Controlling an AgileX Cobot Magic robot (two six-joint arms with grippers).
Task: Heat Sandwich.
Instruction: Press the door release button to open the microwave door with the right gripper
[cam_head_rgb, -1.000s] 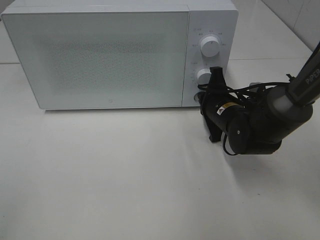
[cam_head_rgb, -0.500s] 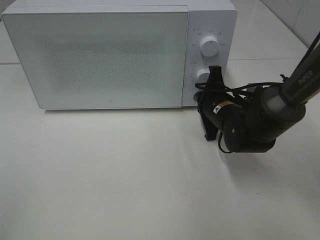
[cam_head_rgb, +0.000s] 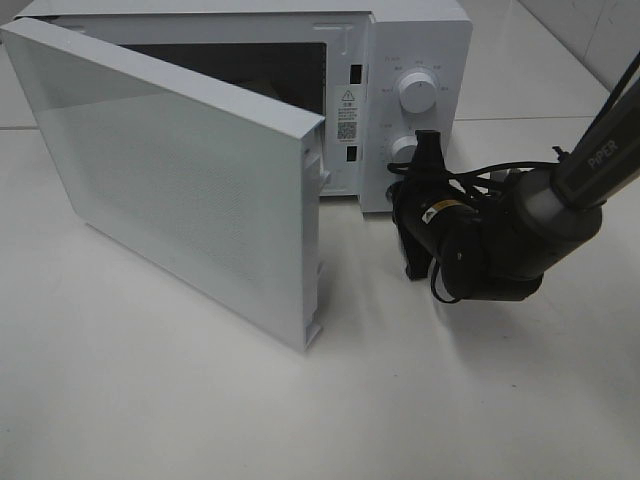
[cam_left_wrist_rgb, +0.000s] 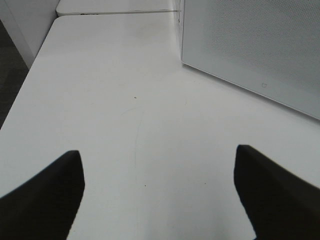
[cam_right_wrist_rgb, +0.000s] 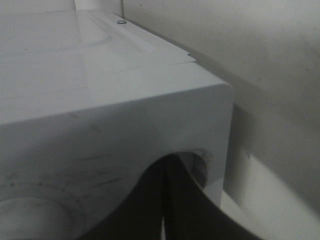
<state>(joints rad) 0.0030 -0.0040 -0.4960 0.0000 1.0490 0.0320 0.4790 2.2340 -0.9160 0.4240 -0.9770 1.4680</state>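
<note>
Door-opening step is being finished: door (cam_head_rgb: 190, 190) standing ajar, closed right fingers (cam_head_rgb: 428, 155) at panel (cam_head_rgb: 442, 60), left fingers (cam_left_wrist_rgb: 47, 195) open, empty. Next, unseen sandwich needing loading.

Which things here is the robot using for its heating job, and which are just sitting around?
For the job:
microwave
its door, standing open
right pincer, shut, up against the microwave's control panel

Just there:
table
left pincer, open above bare table
upper dial, untouched
</note>
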